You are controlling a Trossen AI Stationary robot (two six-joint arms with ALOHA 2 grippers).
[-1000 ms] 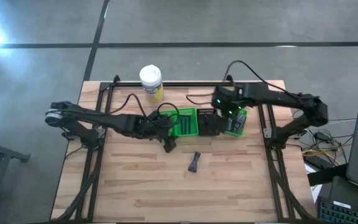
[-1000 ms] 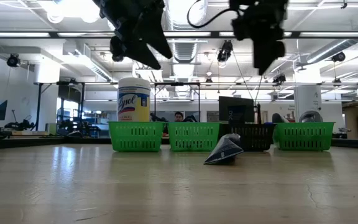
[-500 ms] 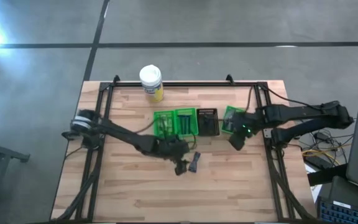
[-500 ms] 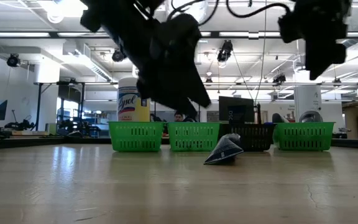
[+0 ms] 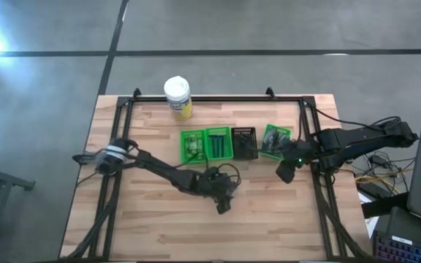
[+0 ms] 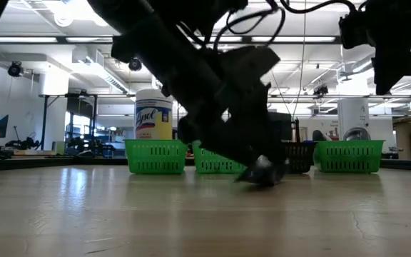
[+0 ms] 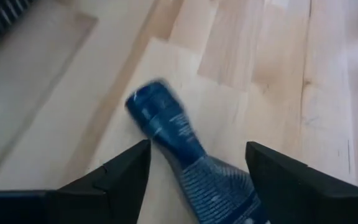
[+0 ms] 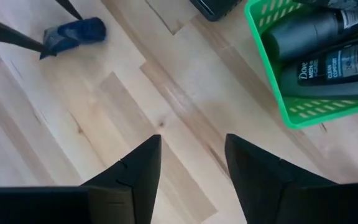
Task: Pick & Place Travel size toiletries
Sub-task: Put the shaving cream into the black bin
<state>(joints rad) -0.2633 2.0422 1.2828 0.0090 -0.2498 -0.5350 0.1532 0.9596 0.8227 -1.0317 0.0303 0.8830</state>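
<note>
A dark blue tube [image 7: 169, 130], one of the travel size toiletries, lies flat on the wooden table [image 5: 152, 226] near its middle. My left gripper [image 7: 197, 149] stands open low over it, slanting down, one finger on either side of the tube's flat wide end; I see no touch. In the low view the gripper [image 6: 262, 165] hides most of the tube. My right gripper [image 5: 283, 172] hangs open with nothing in it near the right green basket [image 5: 275, 141], which holds dark grey bottles [image 8: 319, 53].
A row of small baskets stands across the table's far half: two green ones [image 5: 205, 144], a black one [image 5: 244, 142] and the right green one. A white-lidded jar [image 5: 177, 95] stands at the far edge. Bare wood lies toward the near edge.
My left gripper has come down and toward the table's near right, from beside the green baskets to the tube, and now straddles it. My right gripper has drawn back from over the baskets toward the near right. The tube has stayed in place.
</note>
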